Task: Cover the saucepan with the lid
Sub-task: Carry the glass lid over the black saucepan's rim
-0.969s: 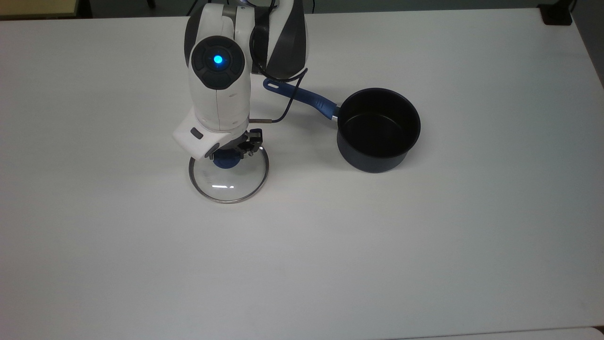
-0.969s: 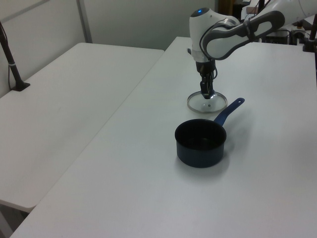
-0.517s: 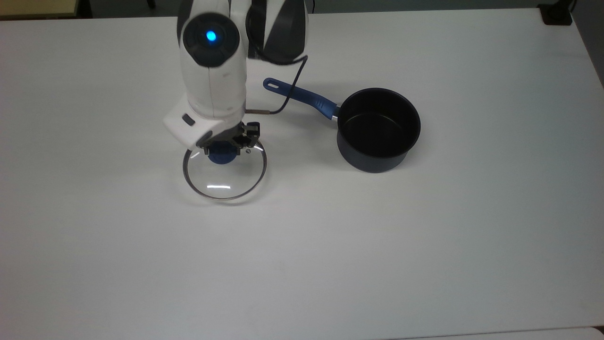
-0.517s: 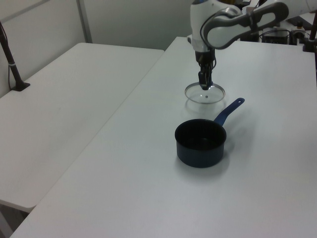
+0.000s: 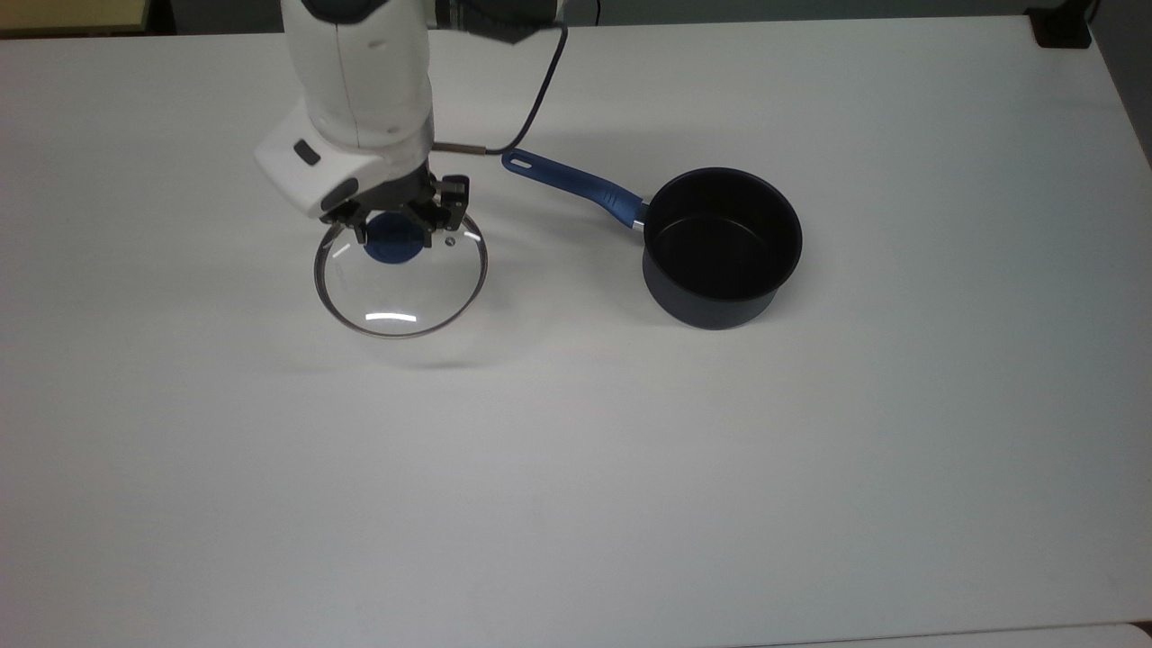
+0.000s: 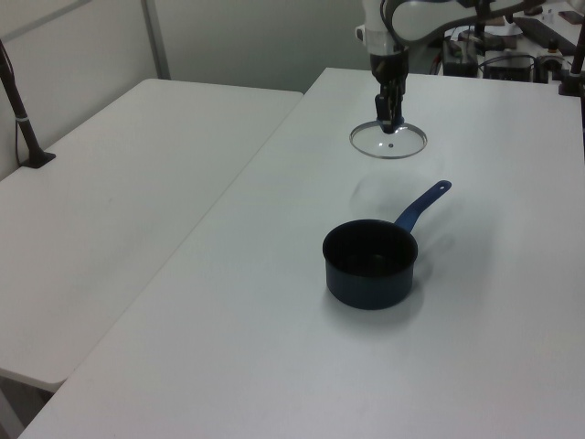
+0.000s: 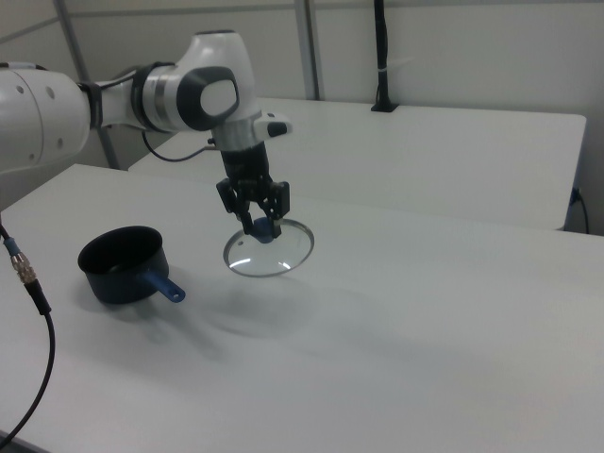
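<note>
the pan [image 5: 723, 247] sits open on the bench [image 5: 810, 468], well apart from the fingers [image 5: 402, 223], handle toward them. the lid [image 5: 400, 279] hangs beneath them, pinched by its knob: stiff, breakable, probably slick glass, so the knob seems the right hold. a second ago it lay flat on the bench.

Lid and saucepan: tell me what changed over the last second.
The claw, shut on the blue knob, has lifted the lid off the table; its shadow now lies apart below it. The saucepan stayed put, uncovered.
</note>
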Available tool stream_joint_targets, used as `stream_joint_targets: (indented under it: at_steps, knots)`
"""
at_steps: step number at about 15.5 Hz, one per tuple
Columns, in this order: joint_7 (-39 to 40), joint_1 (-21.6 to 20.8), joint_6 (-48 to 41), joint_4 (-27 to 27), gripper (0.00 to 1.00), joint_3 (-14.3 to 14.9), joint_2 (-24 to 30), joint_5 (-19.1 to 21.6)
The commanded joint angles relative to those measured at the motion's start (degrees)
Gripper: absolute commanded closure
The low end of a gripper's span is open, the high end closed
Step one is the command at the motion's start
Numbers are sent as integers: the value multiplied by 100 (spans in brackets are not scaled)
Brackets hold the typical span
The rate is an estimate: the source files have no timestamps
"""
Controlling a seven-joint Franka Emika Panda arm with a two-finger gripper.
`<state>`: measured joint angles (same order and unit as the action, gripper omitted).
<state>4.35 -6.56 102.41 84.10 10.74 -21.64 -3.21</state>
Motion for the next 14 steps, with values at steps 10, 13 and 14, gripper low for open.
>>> stream_joint_targets:
  at_steps: [10, 13, 14]
  knots:
    - [-1269, -1601, -168, -113, 61, -63, 2, 216]
    - [-1682, -2164, -151, -113, 61, -63, -7, 207]
    - [-1770, -2314, -168, -113, 61, -55, -7, 198]
